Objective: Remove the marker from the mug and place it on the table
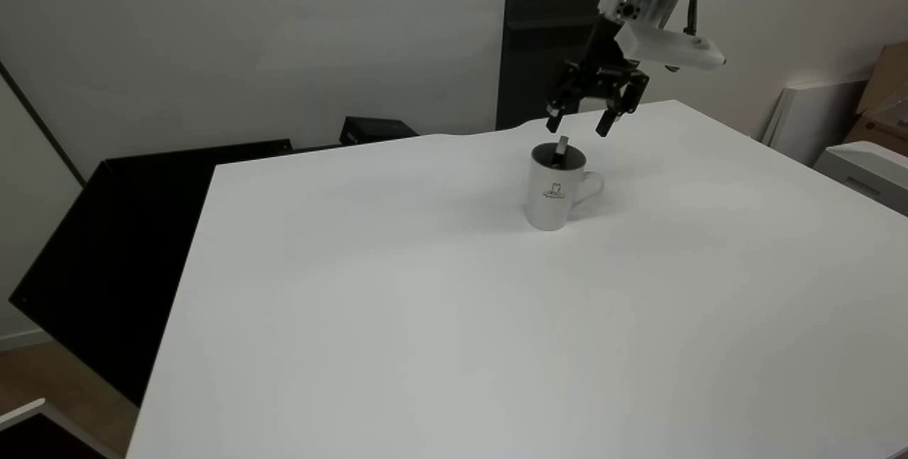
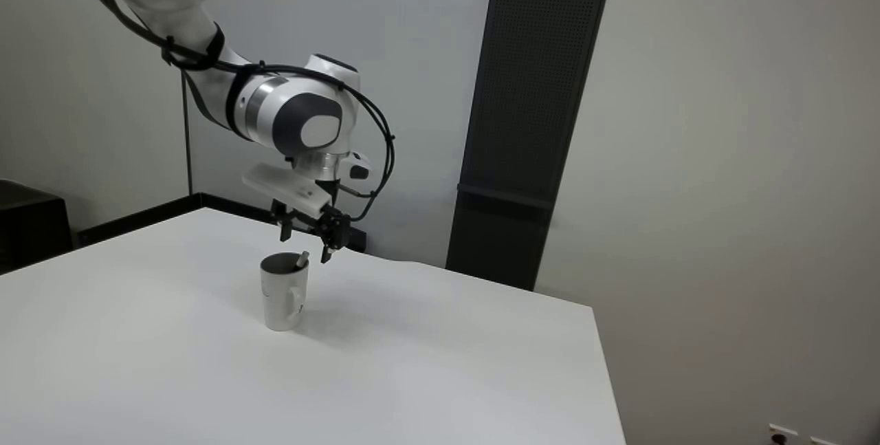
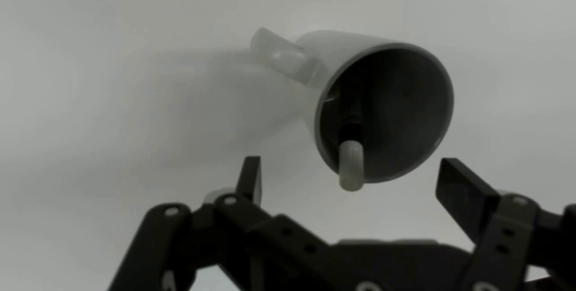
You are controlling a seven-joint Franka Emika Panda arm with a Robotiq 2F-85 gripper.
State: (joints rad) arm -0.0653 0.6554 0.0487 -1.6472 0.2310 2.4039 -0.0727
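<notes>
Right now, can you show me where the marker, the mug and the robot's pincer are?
Marker point(image 3: 351, 161): in the wrist view, on its pale end.
Mug point(image 2: 278, 299): in an exterior view, on its white outer wall.
Pincer point(image 1: 579, 127): in an exterior view, in the gap between its spread fingertips.

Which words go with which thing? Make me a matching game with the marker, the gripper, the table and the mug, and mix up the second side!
Things:
1. marker
2. gripper
3. table
4. mug

Words:
A. white outside, dark inside
B. tilted, with a pale end poking out over a rim
C. flat and white, underneath another thing on the list
D. open and holding nothing

Right pairs:
1-B: the marker leans in the mug.
2-D: the gripper is open.
3-C: the table is under the mug.
4-A: the mug is dark inside.
</notes>
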